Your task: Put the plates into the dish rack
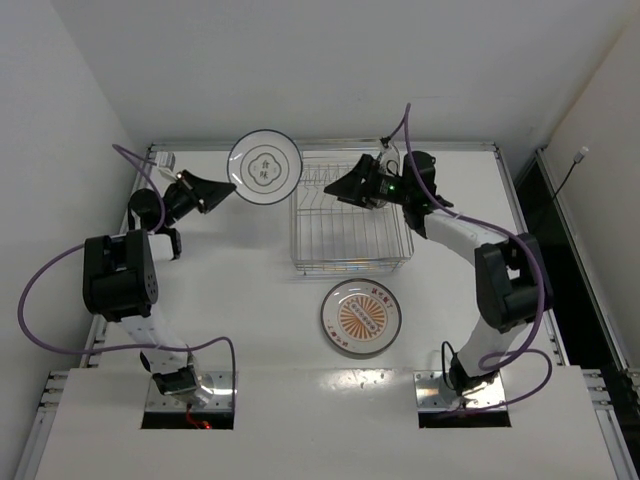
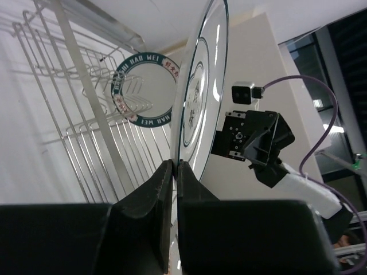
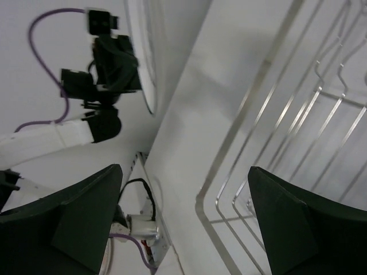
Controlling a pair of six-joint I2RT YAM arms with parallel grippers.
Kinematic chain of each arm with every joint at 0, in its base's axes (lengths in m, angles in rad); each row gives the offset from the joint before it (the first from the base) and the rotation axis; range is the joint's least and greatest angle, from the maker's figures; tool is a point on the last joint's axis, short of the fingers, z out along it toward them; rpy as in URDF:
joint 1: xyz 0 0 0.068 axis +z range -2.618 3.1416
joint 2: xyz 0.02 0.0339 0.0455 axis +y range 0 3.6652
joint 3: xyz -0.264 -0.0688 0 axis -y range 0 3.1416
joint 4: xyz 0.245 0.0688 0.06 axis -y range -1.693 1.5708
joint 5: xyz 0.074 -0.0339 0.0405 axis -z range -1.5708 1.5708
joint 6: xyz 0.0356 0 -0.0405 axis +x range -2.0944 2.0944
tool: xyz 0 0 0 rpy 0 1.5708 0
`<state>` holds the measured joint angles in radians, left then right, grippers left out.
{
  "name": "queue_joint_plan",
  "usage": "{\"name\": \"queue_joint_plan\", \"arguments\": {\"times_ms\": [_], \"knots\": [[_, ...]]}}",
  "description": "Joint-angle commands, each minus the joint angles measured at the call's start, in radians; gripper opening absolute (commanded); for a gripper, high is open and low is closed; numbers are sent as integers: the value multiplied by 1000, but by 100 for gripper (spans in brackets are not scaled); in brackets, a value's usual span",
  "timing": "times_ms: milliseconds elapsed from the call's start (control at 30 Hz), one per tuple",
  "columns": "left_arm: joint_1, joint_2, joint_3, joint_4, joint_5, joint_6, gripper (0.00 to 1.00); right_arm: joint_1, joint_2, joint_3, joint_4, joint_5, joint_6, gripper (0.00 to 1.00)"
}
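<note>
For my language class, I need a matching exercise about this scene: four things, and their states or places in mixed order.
1 left claw
2 right claw
3 sunburst plate
4 dish rack

A open, holding nothing
B chrome wire, below the right claw
C flat on the table
D shut on the ringed plate rim

Pairs: 1-D, 2-A, 3-C, 4-B.

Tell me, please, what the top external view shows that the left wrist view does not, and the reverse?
Only the top view shows the sunburst plate lying flat on the table, on the near side of the dish rack. Only the left wrist view shows the lettered face of a dark-rimmed plate beyond the rack wires, and, close up, the left gripper pinching the ringed plate by its rim. Both show that held plate, the rack and the right gripper.
</note>
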<state>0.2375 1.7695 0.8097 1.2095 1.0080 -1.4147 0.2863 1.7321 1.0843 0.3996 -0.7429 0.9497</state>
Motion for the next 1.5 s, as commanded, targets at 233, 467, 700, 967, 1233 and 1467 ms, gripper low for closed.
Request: {"name": "queue_joint_plan", "arguments": {"times_ms": [233, 467, 700, 967, 1233, 1467], "knots": [[-24, 28, -20, 315, 12, -125, 0, 71, 66, 38, 358, -3, 104, 88], [-119, 19, -20, 254, 30, -61, 0, 117, 165, 118, 341, 17, 93, 85], [-199, -41, 23, -28, 41, 149, 0, 117, 152, 108, 314, 40, 93, 2], [-199, -93, 133, -628, -90, 518, 49, 120, -195, 127, -307, 737, -312, 0], [-199, -159, 204, -964, -287, 732, 54, 191, -120, 301, -703, 1349, -518, 0], [-199, -125, 213, -984, -296, 741, 54, 157, -10, 359, -643, 1380, -603, 0]]}}
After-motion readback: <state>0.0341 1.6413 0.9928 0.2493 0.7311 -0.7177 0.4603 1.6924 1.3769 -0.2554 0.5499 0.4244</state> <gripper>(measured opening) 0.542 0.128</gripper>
